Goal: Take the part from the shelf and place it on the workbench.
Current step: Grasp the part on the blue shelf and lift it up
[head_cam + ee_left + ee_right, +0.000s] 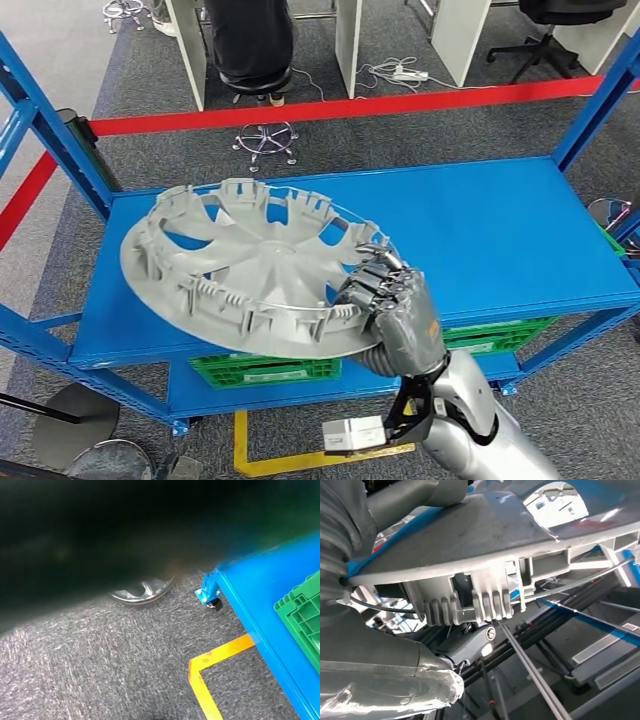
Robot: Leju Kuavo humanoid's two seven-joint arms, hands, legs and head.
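the hubcap (249,265) is gripped at its rim by the right hand (392,310), tilted above the blue shelf (490,230); the left hand's state cannot be told.

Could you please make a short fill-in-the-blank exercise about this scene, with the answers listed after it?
1. The right hand grips the rim of the grey wheel cover, which is above the ____ shelf.
2. A crate on the lower level is ____ in colour.
3. The tape on the floor in front of the shelf is ____.

Answers: blue; green; yellow
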